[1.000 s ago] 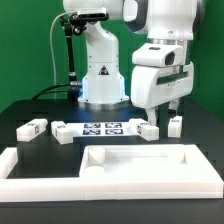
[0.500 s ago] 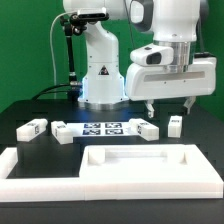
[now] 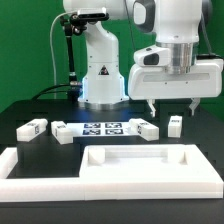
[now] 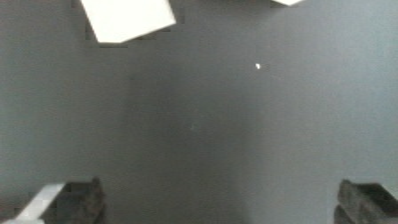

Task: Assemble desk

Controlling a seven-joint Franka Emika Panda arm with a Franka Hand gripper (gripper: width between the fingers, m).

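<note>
The desk's top panel [image 3: 140, 160], a flat white rimmed rectangle, lies at the front of the black table. Several short white block legs with tags lie behind it: one at the exterior view's far left [image 3: 32, 127], one beside it [image 3: 62, 132], one right of centre [image 3: 148, 128], and one lying end-on at the right [image 3: 175, 124]. My gripper [image 3: 171, 106] hangs open and empty above the table near the two right legs, touching nothing. In the wrist view my gripper [image 4: 217, 205] shows both fingertips [image 4: 63, 205] wide apart over bare table, with a white part [image 4: 128, 18] at the picture's edge.
The marker board [image 3: 105, 128] lies flat between the legs. Long low white border bars [image 3: 35, 165] run along the front and the exterior view's left of the work area. The robot's base [image 3: 100, 75] stands at the back centre.
My gripper has turned about its axis so the fingers now show spread wide, and it has shifted towards the exterior view's right. The parts have not moved.
</note>
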